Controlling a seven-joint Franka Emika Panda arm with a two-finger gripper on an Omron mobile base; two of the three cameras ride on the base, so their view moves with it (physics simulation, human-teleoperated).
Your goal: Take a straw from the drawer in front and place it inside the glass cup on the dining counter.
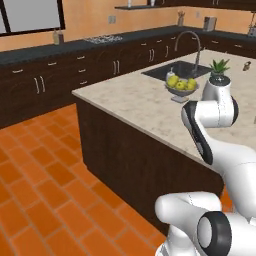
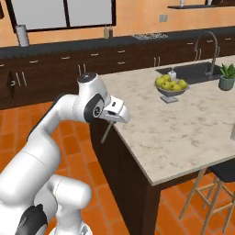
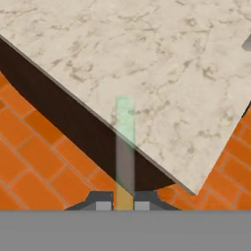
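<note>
My gripper (image 3: 122, 206) is shut on the straw (image 3: 124, 142), a thin pale stick that points out over the corner edge of the dining counter (image 3: 147, 59). From the right base view the gripper (image 2: 113, 120) hangs at the near left edge of the dining counter (image 2: 183, 124), with the straw (image 2: 106, 132) slanting down below it against the dark base. A small grey shape (image 3: 247, 45) is cut off by the hand view's right edge; I cannot tell if it is the glass cup. The drawer is out of view.
A bowl of yellow-green fruit (image 2: 171, 86) stands mid-counter in front of the sink (image 2: 193, 71) with its faucet and a white soap bottle (image 2: 172, 73). A potted plant (image 2: 226, 75) is further right. A stool (image 2: 220, 183) stands at the counter's near side. Orange tile floor (image 1: 45, 190) lies to the left.
</note>
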